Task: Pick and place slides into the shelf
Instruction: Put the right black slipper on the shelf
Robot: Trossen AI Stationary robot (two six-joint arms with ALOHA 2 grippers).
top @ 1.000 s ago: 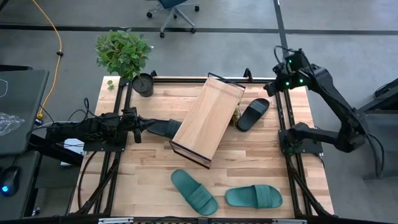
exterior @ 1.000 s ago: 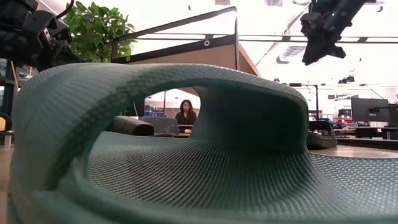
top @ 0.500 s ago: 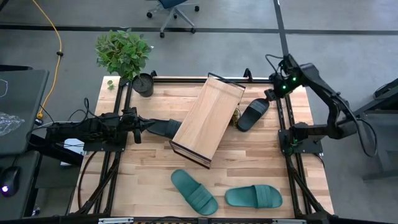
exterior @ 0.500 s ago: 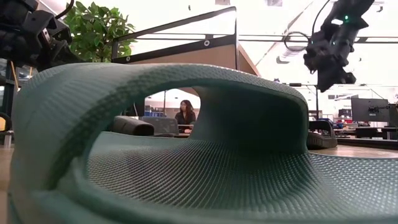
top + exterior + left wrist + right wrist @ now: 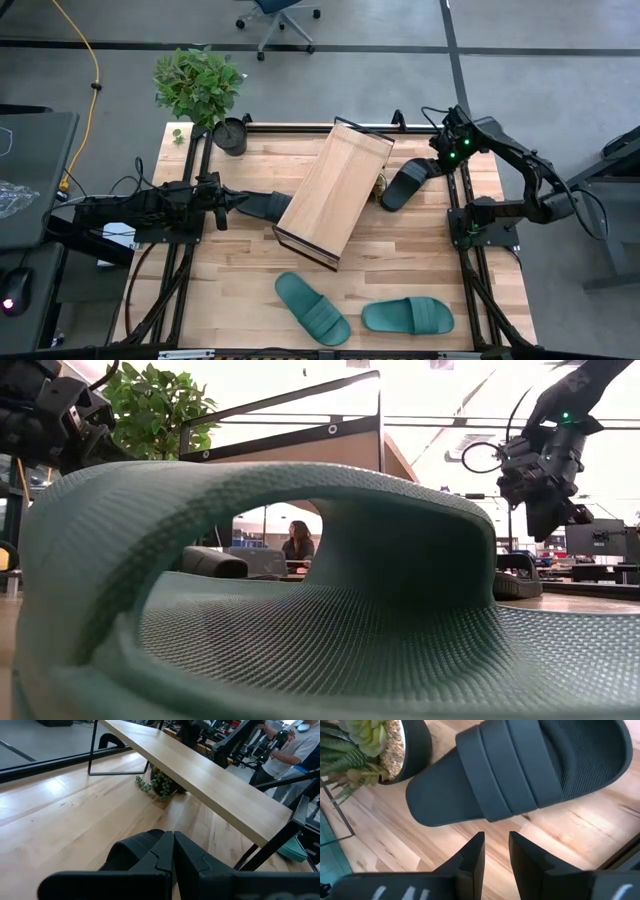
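The shelf (image 5: 335, 190), a slanted light-wood board on a dark frame, stands diagonally mid-table. One black slide (image 5: 405, 183) lies flat on the table to its right. My right gripper (image 5: 496, 855) hangs a little way above the table by this slide's strap, pointing steeply down, its fingers a little apart with nothing between them. A second black slide (image 5: 262, 205) lies at the shelf's left side, partly under the board. My left gripper (image 5: 228, 203) is beside it, fingers shut (image 5: 173, 851). Two teal slides (image 5: 312, 307) (image 5: 408, 316) lie sole-down near the front edge.
A small succulent pot (image 5: 380, 750) stands between the shelf and the right black slide. A leafy potted plant (image 5: 205, 95) is at the far left corner. Dark frame rails (image 5: 455, 195) run along both table sides. A person (image 5: 298, 542) sits beyond the table.
My right gripper has come down from high above the table's far right corner toward the right black slide, tipping more steeply downward. The slides and shelf have stayed where they were.
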